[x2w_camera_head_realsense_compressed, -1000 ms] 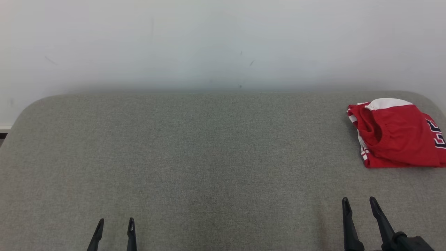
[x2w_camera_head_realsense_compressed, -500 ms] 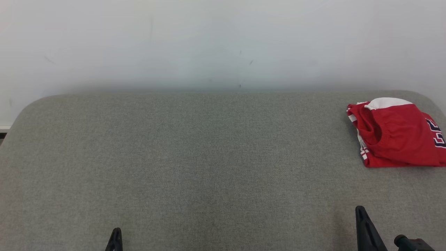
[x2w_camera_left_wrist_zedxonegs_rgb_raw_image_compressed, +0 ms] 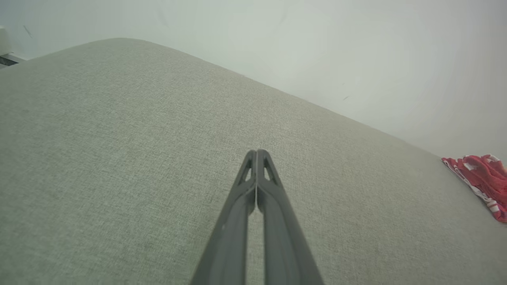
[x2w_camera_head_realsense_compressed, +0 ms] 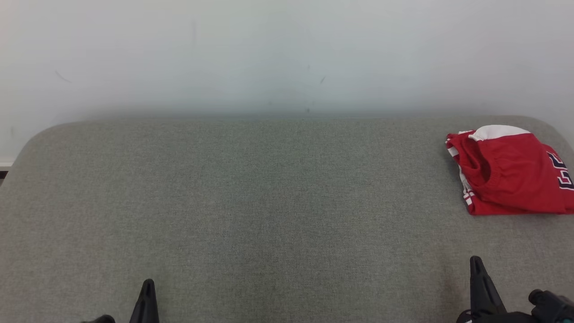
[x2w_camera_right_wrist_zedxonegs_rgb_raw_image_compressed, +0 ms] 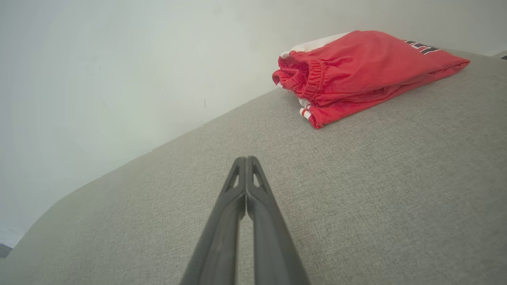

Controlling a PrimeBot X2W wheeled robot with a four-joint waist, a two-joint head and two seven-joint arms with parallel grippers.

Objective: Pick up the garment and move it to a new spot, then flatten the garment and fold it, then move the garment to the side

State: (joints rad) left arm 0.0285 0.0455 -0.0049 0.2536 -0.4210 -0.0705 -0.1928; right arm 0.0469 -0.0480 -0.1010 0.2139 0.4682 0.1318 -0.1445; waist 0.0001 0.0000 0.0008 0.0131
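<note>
The garment (x2w_camera_head_realsense_compressed: 511, 172) is a folded red pair of shorts with white trim and dark lettering, lying at the far right of the grey table (x2w_camera_head_realsense_compressed: 269, 202). It also appears in the right wrist view as the garment (x2w_camera_right_wrist_zedxonegs_rgb_raw_image_compressed: 356, 67) and, at the right edge of the left wrist view, as the garment (x2w_camera_left_wrist_zedxonegs_rgb_raw_image_compressed: 481, 178). My left gripper (x2w_camera_head_realsense_compressed: 147, 287) sits at the bottom left, shut, with nothing in it, its tips together in its wrist view (x2w_camera_left_wrist_zedxonegs_rgb_raw_image_compressed: 257, 152). My right gripper (x2w_camera_head_realsense_compressed: 475, 264) is at the bottom right, shut and empty (x2w_camera_right_wrist_zedxonegs_rgb_raw_image_compressed: 245, 160), short of the garment.
A pale wall (x2w_camera_head_realsense_compressed: 287, 54) rises behind the table's rounded far edge. The grey fabric surface stretches wide between the two grippers and left of the garment.
Both grippers have gone from open to shut. Each dipped toward the bottom edge of the head view, then rose slightly. The garment has not moved.
</note>
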